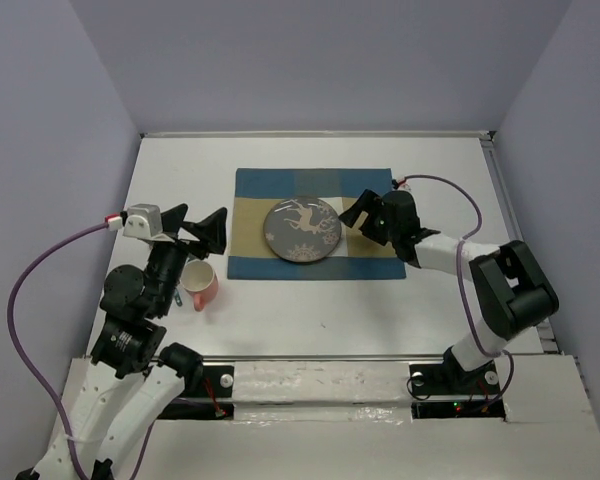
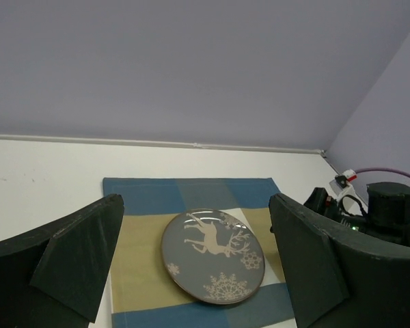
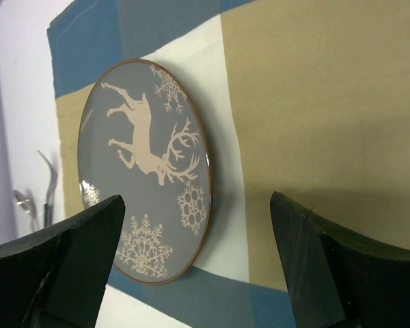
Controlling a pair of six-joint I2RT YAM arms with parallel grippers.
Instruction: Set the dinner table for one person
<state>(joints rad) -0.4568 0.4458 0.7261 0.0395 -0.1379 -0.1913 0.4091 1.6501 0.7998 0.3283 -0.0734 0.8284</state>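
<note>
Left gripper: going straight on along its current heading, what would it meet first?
Unclear what would come first beyond the open fingers of the left gripper in its wrist view. It is raised well above the level of the checked placemat, but its exact height and tilt can't be read.

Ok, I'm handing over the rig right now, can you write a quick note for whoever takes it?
Left gripper: jaws open, empty, above the dinner table left of the placemat.
Right gripper: jaws open, empty, over the placemat, right of the plate.
Done: plate lies flat mid-placemat.
To do: pink mug stands off the mat by the left arm; it probably goes beside the plate. Thin metal pieces, maybe cutlery, lie on the table left of the mat.
</note>
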